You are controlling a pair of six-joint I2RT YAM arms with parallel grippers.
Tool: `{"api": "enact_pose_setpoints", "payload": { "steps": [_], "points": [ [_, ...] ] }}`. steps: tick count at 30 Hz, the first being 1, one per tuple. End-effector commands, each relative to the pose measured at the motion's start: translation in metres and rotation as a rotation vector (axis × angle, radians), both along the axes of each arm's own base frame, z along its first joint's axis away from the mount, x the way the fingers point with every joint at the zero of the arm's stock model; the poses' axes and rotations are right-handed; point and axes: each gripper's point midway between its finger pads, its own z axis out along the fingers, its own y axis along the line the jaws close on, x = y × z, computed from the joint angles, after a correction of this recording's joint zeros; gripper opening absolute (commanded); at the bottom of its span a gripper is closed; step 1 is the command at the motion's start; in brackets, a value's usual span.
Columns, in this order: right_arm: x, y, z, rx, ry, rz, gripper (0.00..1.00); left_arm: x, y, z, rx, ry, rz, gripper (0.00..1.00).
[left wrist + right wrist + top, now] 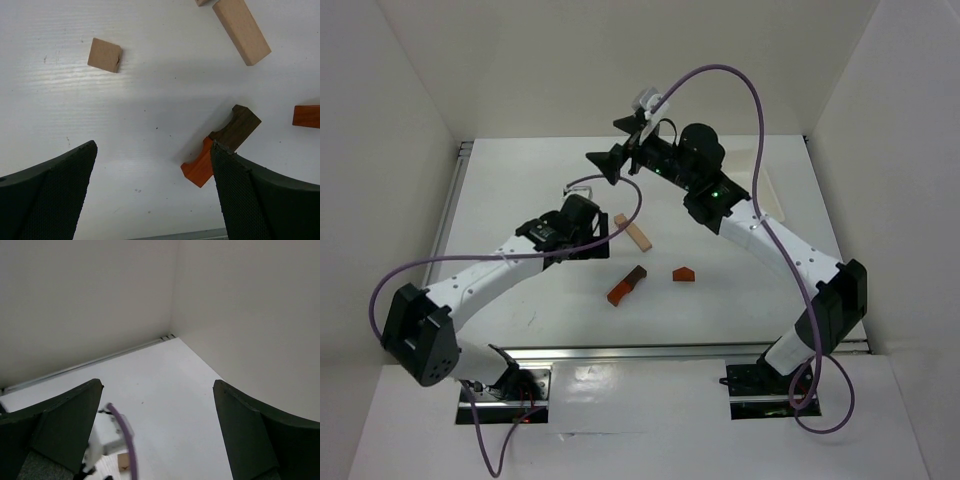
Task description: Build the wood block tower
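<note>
The blocks lie loose on the white table, none stacked. A dark brown and orange-red long bar [627, 285] [222, 145] lies slantwise, with an orange-red house-shaped piece [683, 273] [306, 116] to its right. Behind them are a pale tan long bar [637, 235] [241, 30] and a small pale cube [619, 219]. Another small pale cube shows in the left wrist view. My left gripper [600, 238] [153, 146] hovers open over the table just left of the blocks, holding nothing. My right gripper [610, 145] [157, 384] is raised at the back, open and empty, facing the far left corner.
White walls enclose the table on three sides. A white tray [775, 195] lies at the back right. A metal rail [670, 352] runs along the near edge. Purple cables [740, 75] loop above both arms, and the left wrist's camera [107, 440] sits below the right gripper.
</note>
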Motion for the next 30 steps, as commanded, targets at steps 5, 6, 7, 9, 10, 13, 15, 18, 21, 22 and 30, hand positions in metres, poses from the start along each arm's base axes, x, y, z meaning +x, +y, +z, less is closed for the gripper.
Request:
{"api": "enact_pose_setpoints", "payload": {
  "steps": [5,6,7,9,10,13,15,18,21,22,30],
  "points": [
    [0.065,-0.095,0.001,0.058,0.118,-0.416,1.0,-0.014,0.045,0.013,-0.158,-0.042,0.145,0.99],
    [0.071,-0.103,-0.008,0.066,0.151,-0.434,1.0,-0.012,0.056,0.016,-0.171,-0.055,0.187,0.99],
    [0.08,-0.12,-0.019,0.056,0.182,-0.468,1.0,-0.013,0.059,0.029,-0.203,-0.09,0.19,0.99],
    [0.09,-0.134,-0.044,0.027,0.255,-0.506,1.0,-0.015,0.068,0.038,-0.244,-0.114,0.223,0.99],
    [0.099,-0.143,-0.062,-0.003,0.282,-0.532,1.0,-0.019,0.073,0.049,-0.264,-0.142,0.238,0.99],
    [0.108,-0.136,-0.116,-0.147,0.339,-0.532,1.0,-0.022,0.086,0.072,-0.303,-0.217,0.292,0.99],
    [0.111,-0.127,-0.145,-0.234,0.381,-0.535,0.99,-0.024,0.091,0.102,-0.34,-0.306,0.314,0.99],
    [0.113,-0.101,-0.202,-0.364,0.421,-0.488,0.97,-0.023,0.097,0.136,-0.363,-0.386,0.331,0.99],
    [0.108,-0.075,-0.241,-0.428,0.458,-0.42,0.94,-0.013,0.095,0.151,-0.374,-0.425,0.32,0.99],
    [0.106,-0.064,-0.256,-0.464,0.468,-0.406,0.94,-0.003,0.092,0.144,-0.354,-0.396,0.305,0.99],
    [0.097,-0.021,-0.314,-0.553,0.505,-0.38,0.93,0.04,0.1,0.114,-0.488,-0.226,0.207,0.96]
  ]
}}
